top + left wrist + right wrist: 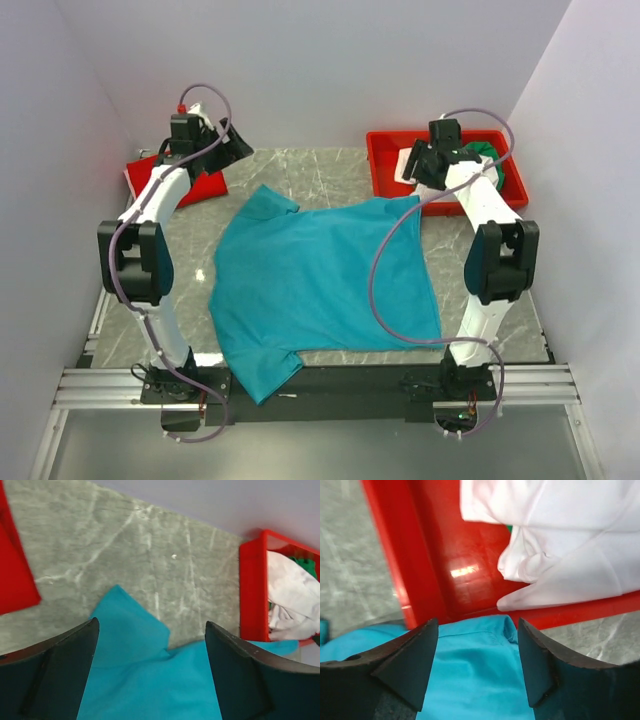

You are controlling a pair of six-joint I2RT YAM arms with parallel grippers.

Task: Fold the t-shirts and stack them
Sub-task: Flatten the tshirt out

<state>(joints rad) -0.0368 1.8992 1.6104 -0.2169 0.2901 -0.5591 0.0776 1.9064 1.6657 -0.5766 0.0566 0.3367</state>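
Teal t-shirt [320, 285] lies spread flat and unfolded across the middle of the top view, filling most of the marble table [330, 165], with one sleeve towards the upper left and its far right corner reaching the red bin [385, 172]. A red t-shirt [205, 187] sits as a compact patch at the upper left of that view, apparently already folded and set aside. The white t-shirt [560, 540] and the green t-shirt [482, 152] are bunched inside the bin at the upper right. By that reckoning, the task is early: perhaps one shirt is done, the teal one is laid out with no fold made, and two are not yet taken out.

Left gripper [151, 626] has its jaws spread wide with nothing between them. It hangs over the teal sleeve, and no contact with the cloth shows. Right gripper [477, 625] is likewise released and empty, poised over the teal corner lying against the bin's wall, and it grasps neither the cloth nor the bin.
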